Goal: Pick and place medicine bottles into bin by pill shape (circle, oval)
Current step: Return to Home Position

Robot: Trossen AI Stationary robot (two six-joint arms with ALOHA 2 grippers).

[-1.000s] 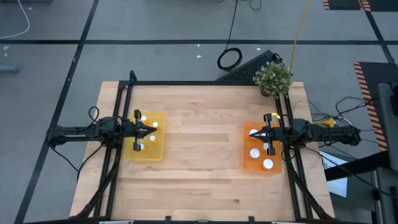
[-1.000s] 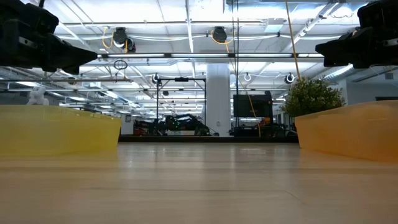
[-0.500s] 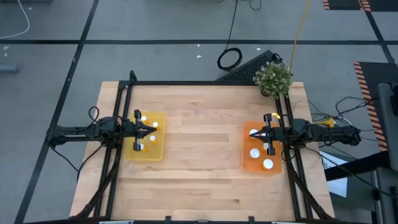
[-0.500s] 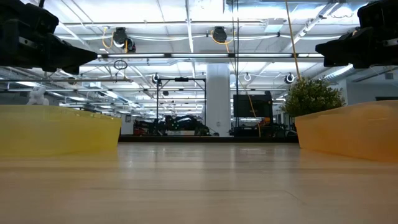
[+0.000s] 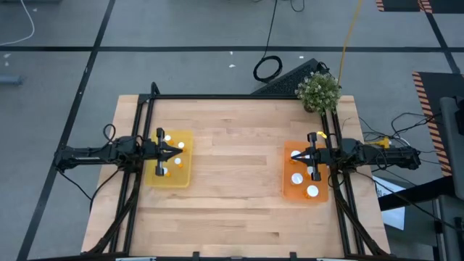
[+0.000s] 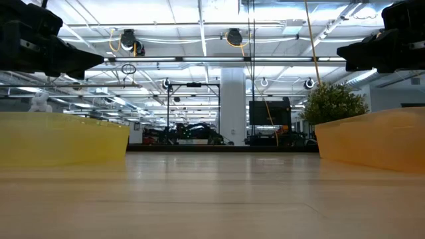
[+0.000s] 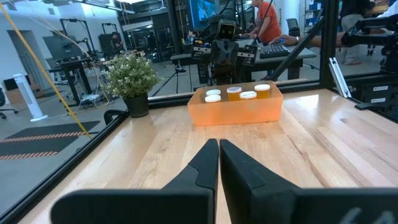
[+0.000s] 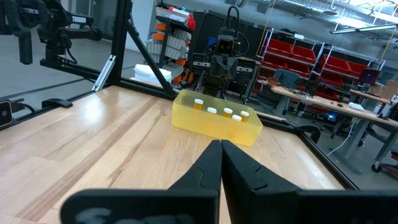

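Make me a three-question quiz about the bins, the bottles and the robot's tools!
1. Where does the plant stand?
A. far right corner of the table
B. middle of the table
C. inside the yellow bin

2. What colour is the bin under the right tool?
A. blue
B. orange
C. green

3. How are the left tool's fingers?
A. wide apart
B. holding a bottle
C. closed, empty

Answers: 1 A, the plant sits beside the orange bin at the far right corner. 2 B, it is orange; the other bin is yellow. 3 C, the left wrist view shows the fingers pressed together.
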